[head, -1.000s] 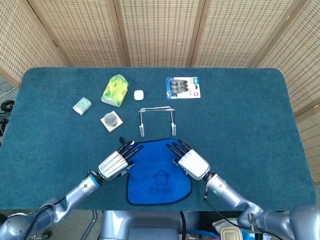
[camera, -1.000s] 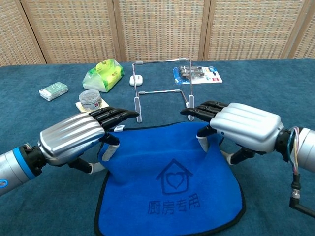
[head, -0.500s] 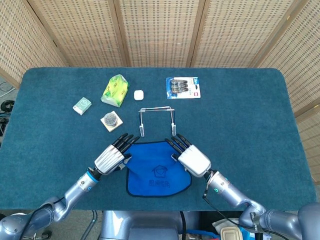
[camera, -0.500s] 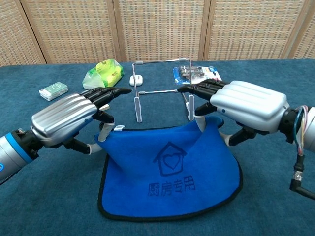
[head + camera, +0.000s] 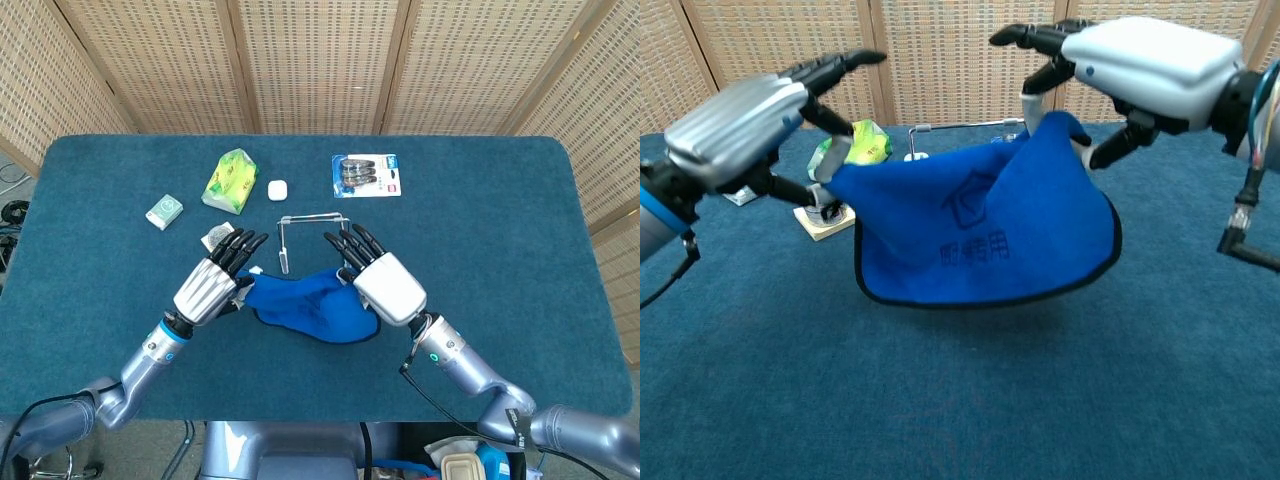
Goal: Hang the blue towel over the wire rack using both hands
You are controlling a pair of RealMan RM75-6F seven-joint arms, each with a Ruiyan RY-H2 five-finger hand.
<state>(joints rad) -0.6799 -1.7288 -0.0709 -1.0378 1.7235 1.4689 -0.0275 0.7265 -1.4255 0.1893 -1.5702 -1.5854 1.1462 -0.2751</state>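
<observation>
The blue towel [image 5: 980, 235] [image 5: 310, 298] hangs in the air between my two hands, clear of the table, its lower edge sagging. My left hand [image 5: 745, 115] [image 5: 212, 278] pinches its left top corner. My right hand [image 5: 1130, 58] [image 5: 378, 275] pinches the right top corner. The wire rack [image 5: 313, 232] stands just beyond the towel. In the chest view only the wire rack's top bar [image 5: 960, 126] and the upper part of its left upright show above the cloth.
On the blue tablecloth [image 5: 480, 220] lie a green packet [image 5: 230, 180], a small white case [image 5: 277, 189], a battery pack [image 5: 367, 175], a green-and-white box [image 5: 164, 211] and a small jar on a coaster [image 5: 823, 214], partly behind my left hand.
Both hands have risen and moved forward toward the rack, lifting the towel off the table; it now hangs free where before it lay partly on the cloth.
</observation>
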